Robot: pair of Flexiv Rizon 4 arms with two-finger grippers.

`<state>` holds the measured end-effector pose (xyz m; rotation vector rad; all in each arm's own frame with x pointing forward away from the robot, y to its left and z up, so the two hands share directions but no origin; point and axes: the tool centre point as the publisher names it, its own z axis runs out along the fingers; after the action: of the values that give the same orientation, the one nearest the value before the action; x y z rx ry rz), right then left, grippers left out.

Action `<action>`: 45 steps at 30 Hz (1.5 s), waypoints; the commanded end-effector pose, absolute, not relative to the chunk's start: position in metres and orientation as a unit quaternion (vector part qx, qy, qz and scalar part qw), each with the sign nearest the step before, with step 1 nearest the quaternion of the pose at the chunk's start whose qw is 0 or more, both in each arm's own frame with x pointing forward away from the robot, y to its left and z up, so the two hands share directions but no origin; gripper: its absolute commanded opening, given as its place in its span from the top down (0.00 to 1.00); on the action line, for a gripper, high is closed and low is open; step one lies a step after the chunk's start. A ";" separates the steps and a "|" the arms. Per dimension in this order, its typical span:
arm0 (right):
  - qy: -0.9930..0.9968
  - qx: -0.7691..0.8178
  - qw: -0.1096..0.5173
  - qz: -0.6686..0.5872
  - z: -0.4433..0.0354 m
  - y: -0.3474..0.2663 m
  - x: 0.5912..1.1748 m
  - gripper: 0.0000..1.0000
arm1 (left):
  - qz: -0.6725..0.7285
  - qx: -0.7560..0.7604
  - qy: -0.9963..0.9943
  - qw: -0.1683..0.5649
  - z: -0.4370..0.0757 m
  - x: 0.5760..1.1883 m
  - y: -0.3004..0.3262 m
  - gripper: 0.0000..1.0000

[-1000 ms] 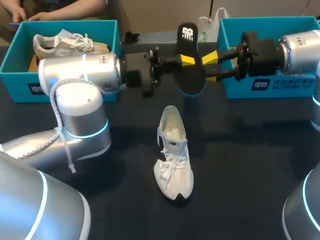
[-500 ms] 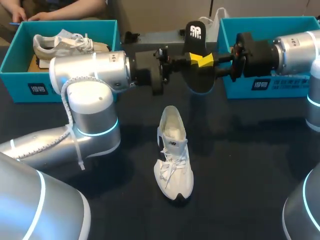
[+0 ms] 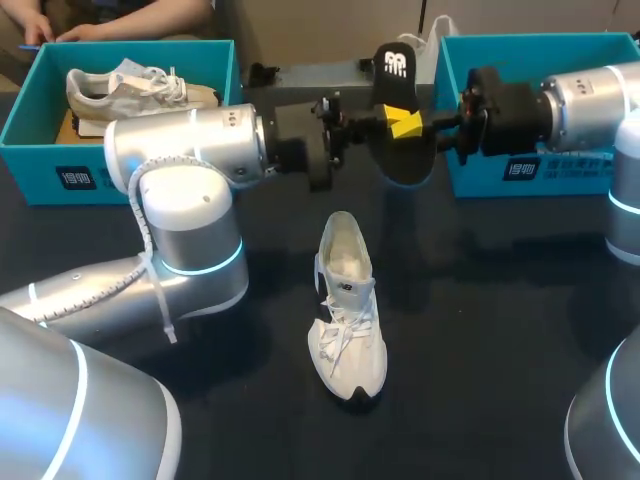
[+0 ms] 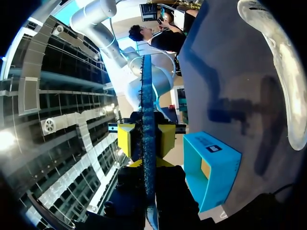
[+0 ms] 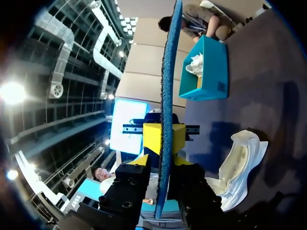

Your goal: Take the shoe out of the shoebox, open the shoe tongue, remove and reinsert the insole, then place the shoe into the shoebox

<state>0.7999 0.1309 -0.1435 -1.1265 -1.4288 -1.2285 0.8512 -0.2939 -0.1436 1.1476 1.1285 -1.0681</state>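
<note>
Teal cardboard comes first: at ten o'clock on the worktop stands the left shoebox, with a second shoe inside it. From that side my left hand reaches to about twelve o'clock and pinches the black insole, which hangs in the air above the worktop. The white shoe stands at the centre with its toe to six o'clock and its mouth open, and nothing holds it. My right hand meets the insole from the two o'clock side, in front of the right shoebox. Whether it is closed on the insole I cannot tell.

I think the risk is in this shared hold. If the left hand lets go while the right one has no firm grip, the insole falls beyond the shoe. If both hold and the arms pull differently, it can bend or slip out. Later, pushing it into a free-standing shoe may tip or slide the shoe.

The head view shows the flat face of the insole, but the two hands overlap there. The left wrist view shows the insole edge-on, tight inside my left hand. The right wrist view shows the same thin edge and also the shoe lying beyond my right hand.
</note>
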 end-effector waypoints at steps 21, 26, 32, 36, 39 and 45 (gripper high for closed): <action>-0.584 -0.449 0.464 -0.492 -0.146 0.134 0.806 1.00 | -0.452 0.493 0.479 0.569 -0.139 0.859 -0.281 0.00; -0.585 -0.452 0.460 -0.492 -0.148 0.128 0.808 1.00 | -0.447 0.493 0.485 0.567 -0.136 0.862 -0.267 0.00; -0.587 -0.459 0.453 -0.490 -0.152 0.122 0.810 1.00 | -0.441 0.484 0.513 0.555 -0.135 0.867 -0.244 0.00; -0.592 -0.460 0.442 -0.493 -0.154 0.119 0.811 1.00 | -0.435 0.492 0.526 0.540 -0.135 0.864 -0.227 0.00; -0.602 -0.452 0.423 -0.505 -0.156 0.118 0.812 1.00 | -0.442 0.484 0.550 0.518 -0.135 0.862 -0.217 0.00; -0.616 -0.443 0.391 -0.521 -0.157 0.118 0.816 1.00 | -0.457 0.453 0.607 0.466 -0.134 0.858 -0.197 0.00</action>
<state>0.8191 0.1163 -0.1583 -1.1147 -1.5625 -1.3077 0.8652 -0.2127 -0.1408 1.0699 1.4134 -1.1459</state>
